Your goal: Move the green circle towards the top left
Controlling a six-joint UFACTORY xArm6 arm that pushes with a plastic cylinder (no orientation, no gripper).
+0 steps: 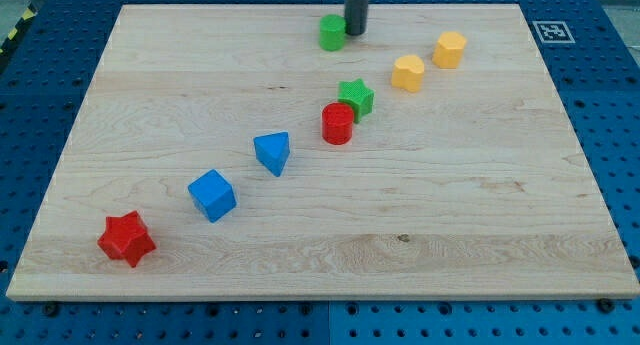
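Camera view: 2 green, 2 red, 2 blue, 2 yellow blocks (my tip (355,32) prob. touching green circle (332,32)).

Lab or robot test bench, probably. Pale wooden worktop (480,205) lies on a blue perforated base (615,135); a printed fiducial tag (549,31) sits at the view's top right; yellow-black hazard tape (12,37), partly cut off, at the view's top left.

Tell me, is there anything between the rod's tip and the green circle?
Nothing: in the camera view my tip sits right against the green circle, on its right side, with no block between them.
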